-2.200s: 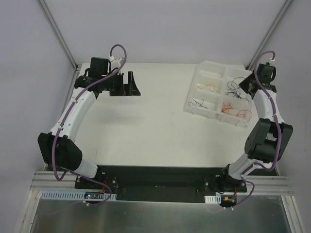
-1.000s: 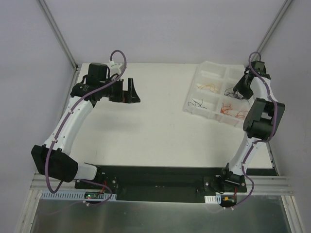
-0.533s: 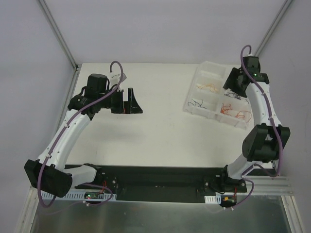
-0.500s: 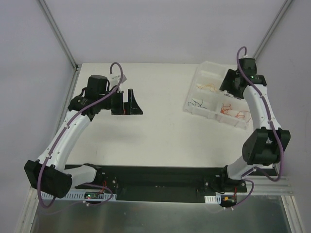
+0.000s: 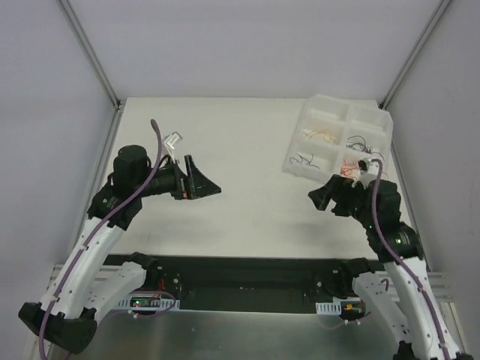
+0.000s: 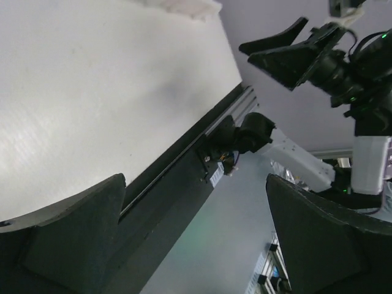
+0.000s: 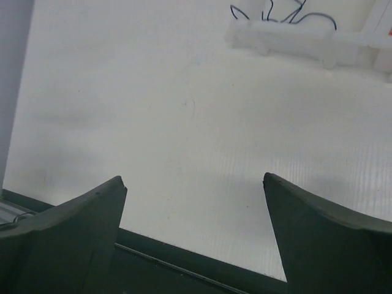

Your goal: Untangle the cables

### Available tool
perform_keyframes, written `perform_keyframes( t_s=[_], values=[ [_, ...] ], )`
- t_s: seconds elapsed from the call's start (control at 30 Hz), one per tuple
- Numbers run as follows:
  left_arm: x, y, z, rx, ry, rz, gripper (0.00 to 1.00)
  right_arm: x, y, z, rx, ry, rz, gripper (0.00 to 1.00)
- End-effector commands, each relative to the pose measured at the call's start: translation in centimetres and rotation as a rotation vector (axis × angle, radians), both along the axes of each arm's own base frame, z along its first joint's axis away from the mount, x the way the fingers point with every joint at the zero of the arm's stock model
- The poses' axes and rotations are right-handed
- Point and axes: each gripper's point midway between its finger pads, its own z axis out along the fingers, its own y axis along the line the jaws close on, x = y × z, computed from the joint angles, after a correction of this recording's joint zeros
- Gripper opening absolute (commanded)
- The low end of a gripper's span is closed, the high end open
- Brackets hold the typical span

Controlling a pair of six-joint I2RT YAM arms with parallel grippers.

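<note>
The left gripper [image 6: 195,180] holds its two dark fingers [image 6: 67,239] spread wide, with nothing between them. Through the gap its wrist camera sees bare white table [image 6: 92,92], the black base rail along the near edge and the other arm beyond. From above, the left gripper [image 5: 201,178] hangs over the left-centre of the table and points right, toward the middle. Behind it the wrist is roughly level. The forearm slopes back and down toward the near left corner, and the elbow is folded low, outside the base rail [image 5: 247,281].

The right gripper [image 7: 193,179] is also spread wide and empty. Its fingers [image 7: 331,239] frame bare table, with a corner of the white tray [image 7: 294,37] at the top of that view. In the overhead view the right gripper [image 5: 324,193] hovers just on the near side of the tray and points left, facing the other gripper across the middle of the table. Its arm runs back to the right and down to the lower right edge of the view.

The cables lie in the tray [image 5: 319,103] at the far right of the table, touched by neither gripper. Orange strands [image 5: 321,135] sit in one compartment, black strands [image 5: 304,160] in the near-left one and dark strands [image 5: 358,140] farther right. Red strands [image 5: 346,171] are partly hidden behind the right wrist.
</note>
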Motion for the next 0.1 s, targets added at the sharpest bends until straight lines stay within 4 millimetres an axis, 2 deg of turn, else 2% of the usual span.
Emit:
perform_keyframes(
  t_s=[0.0, 0.07],
  values=[
    [-1.0, -0.4, 7.5, -0.173, -0.254, -0.012, 0.98, -2.4, -1.9, 5.4, 0.061, -0.205, -0.096, 0.96],
    [-1.5, 0.0, 10.6, -0.187, -0.361, -0.007, 0.99, -3.6, -3.3, 8.3, 0.057, -0.28, -0.157, 0.96]
  ],
)
